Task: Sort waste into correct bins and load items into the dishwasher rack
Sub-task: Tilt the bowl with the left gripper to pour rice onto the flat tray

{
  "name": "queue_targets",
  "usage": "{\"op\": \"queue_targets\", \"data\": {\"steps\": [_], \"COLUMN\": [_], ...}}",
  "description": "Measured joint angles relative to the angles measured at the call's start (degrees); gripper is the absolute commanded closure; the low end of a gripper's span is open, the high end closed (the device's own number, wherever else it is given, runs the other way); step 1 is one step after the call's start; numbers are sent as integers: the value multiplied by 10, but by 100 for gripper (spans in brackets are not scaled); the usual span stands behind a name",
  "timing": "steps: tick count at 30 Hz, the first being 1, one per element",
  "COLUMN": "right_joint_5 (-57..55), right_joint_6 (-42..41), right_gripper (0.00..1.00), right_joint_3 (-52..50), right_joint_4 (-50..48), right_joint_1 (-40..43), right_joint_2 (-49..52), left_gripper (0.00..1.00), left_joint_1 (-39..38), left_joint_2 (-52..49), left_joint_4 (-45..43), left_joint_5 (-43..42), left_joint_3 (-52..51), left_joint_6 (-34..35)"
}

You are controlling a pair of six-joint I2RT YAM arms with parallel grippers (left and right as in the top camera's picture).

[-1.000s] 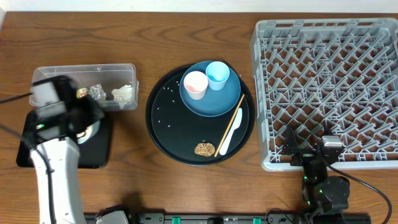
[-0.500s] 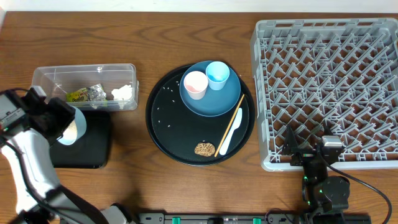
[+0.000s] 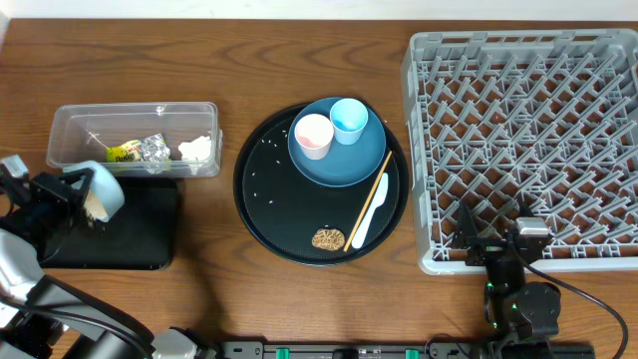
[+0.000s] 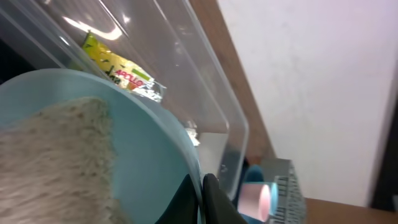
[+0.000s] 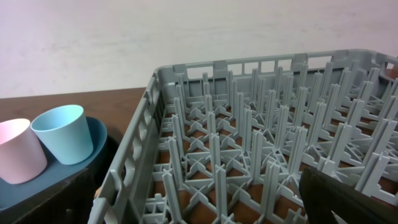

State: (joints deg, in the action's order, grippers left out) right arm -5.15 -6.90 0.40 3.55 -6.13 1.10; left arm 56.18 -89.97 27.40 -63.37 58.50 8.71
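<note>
Light-blue plastic bowl (image 3: 105, 189) of beige grainy leftovers is hanging tilted at the left edge of the bench, over the black rectangular bin (image 3: 140, 234), with the left hand (image 3: 85, 196) pinching its rim. Tipping this near the bin's end is risking grains landing on the bench or in the clear plastic container (image 3: 70, 125) of wrappers behind. The arm is hiding the bin's left end, and the right hand (image 3: 471, 237), by the grey plastic dishwasher rack (image 3: 518, 100), is open
</note>
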Motion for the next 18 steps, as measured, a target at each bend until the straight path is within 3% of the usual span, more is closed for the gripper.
{"op": "queue_targets", "data": {"steps": [11, 18], "right_joint_5": [0, 0], "right_joint_6": [0, 0], "right_gripper": [1, 1], "right_joint_3": [0, 0], "right_joint_4": [0, 0], "right_joint_1": [0, 0], "right_joint_2": [0, 0], "left_gripper": [94, 94], "left_joint_1": [58, 58], "left_joint_2": [0, 0], "left_joint_4": [21, 19], "left_joint_5": [-44, -85], "left_joint_3": [0, 0], "left_joint_6": [-16, -73]}}
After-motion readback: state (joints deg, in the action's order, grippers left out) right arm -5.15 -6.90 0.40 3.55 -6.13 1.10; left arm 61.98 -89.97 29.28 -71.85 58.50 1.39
